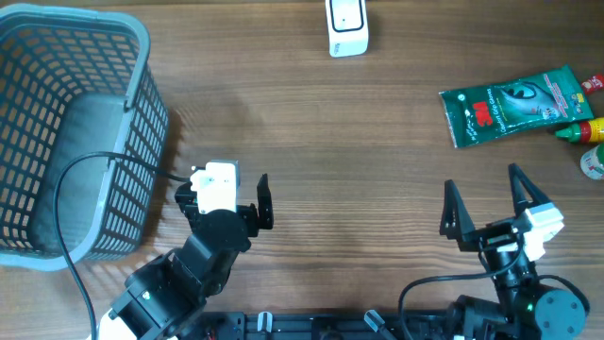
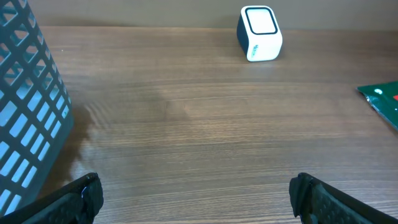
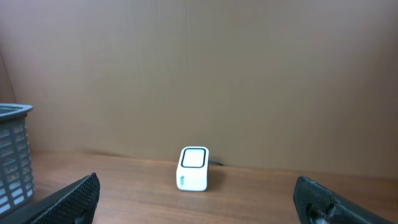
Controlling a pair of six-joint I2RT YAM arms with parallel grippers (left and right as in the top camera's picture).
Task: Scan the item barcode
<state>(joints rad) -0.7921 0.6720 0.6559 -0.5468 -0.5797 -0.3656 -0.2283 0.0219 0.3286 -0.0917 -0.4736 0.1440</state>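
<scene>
Both grippers are empty w/ fingers spread wide. The right gripper [image 1: 482, 184] is nearest the green packet [image 1: 514, 102], which lies flat on the right side of the table [image 1: 330, 123], well apart from the white scanner [image 1: 346, 28] at the far edge, so best pinch it by 1 edge, keep the print uncovered, then tilt it at the scanner's window; the left gripper [image 1: 224, 189] hangs beside the basket [image 1: 75, 142]. No barcode shows on the packet's top face, prob. underneath, & the yellow bottle [image 1: 585, 132] next to it is cut off by the frame.
</scene>
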